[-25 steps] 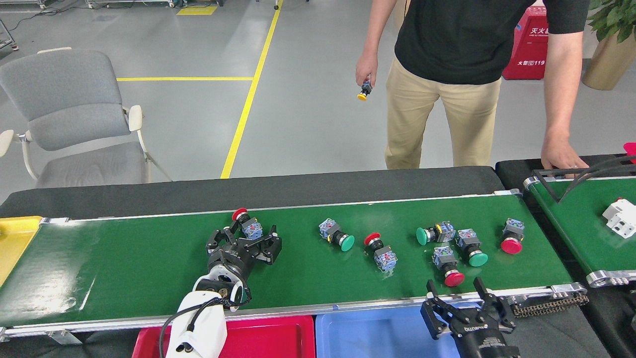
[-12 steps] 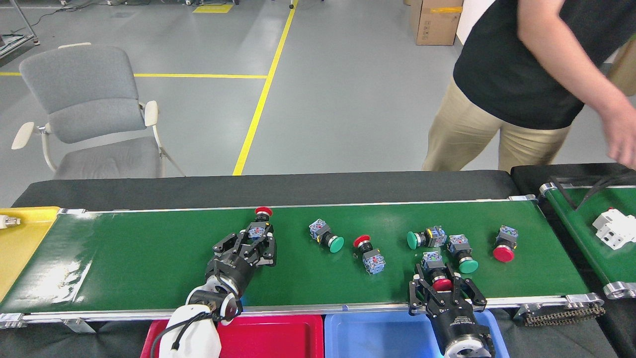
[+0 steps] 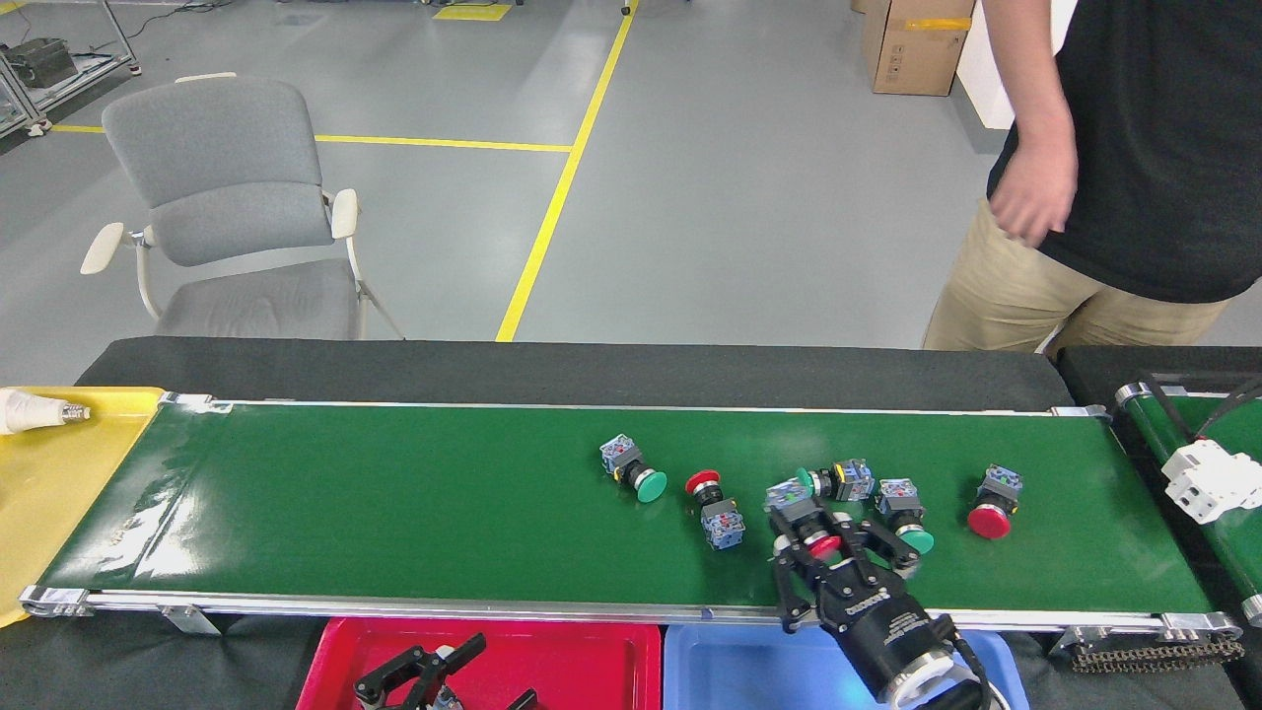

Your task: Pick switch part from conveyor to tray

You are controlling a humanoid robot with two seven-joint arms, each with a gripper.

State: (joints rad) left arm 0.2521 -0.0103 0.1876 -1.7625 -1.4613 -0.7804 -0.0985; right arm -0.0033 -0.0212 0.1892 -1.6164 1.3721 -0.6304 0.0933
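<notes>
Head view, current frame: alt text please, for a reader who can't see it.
The right claw carries a red-capped switch part just above the green conveyor, where five more switch parts lie. The left claw hangs open over the red tray; a person stands behind.

A grey polished floor [image 3: 749, 197] with yellow painted lines [image 3: 557, 197] fills the room beyond the bench. A grey padded chair [image 3: 232, 212] with pale armrests stands at the left, a cardboard box [image 3: 912, 44] sits at the far right. A metal rack [image 3: 59, 59] shows in the top-left corner
</notes>
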